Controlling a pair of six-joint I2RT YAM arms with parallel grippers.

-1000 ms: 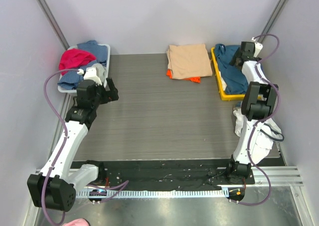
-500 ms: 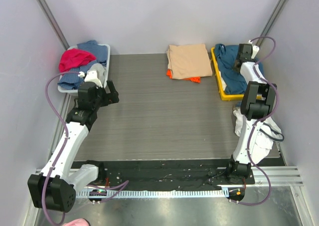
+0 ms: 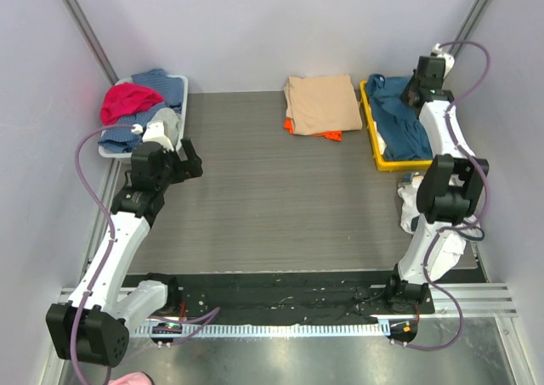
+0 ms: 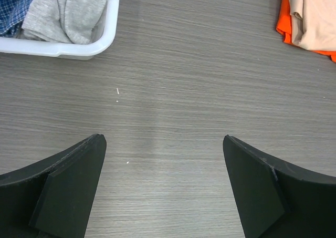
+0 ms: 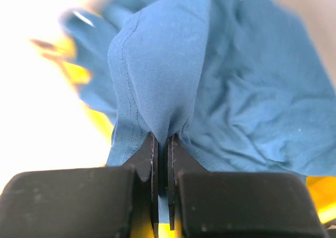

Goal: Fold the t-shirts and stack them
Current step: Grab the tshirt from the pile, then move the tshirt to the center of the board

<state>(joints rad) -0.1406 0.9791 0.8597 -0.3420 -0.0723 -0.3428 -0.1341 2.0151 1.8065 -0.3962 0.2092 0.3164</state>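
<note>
Right hand [image 5: 161, 143] was clamped tight on a ridge of the blue t-shirt [image 5: 252, 106], cloth pinched between both pads, a stitched edge running up from the grip. The rest of the shirt lay crumpled below and ahead of the hand in the yellow tray [image 3: 393, 166]. Left hand [image 4: 163, 143] gaped wide with nothing in it, hovering over bare bench [image 4: 173, 91], white bin [image 4: 73, 50] ahead to its left. Tan t-shirt [image 3: 320, 103] sat folded on top of the orange t-shirt [image 3: 291, 127], well off to the right hand's left. The step looked like pulling the blue one out to fold. I'd lift straight up until the cloth clears the tray wall, then carry it left to open bench, slowly, since a pinch that narrow could slip or drag the tray. The left hand should probably take a second corner before spreading. Couldn't tell whether the pinch caught one layer or several, or which part of the shirt it was. The left of the wrist view blew out white. Orange shirt was mostly covered. White cloth [image 3: 446, 236] sat by the right arm's base, unclear what.
</note>
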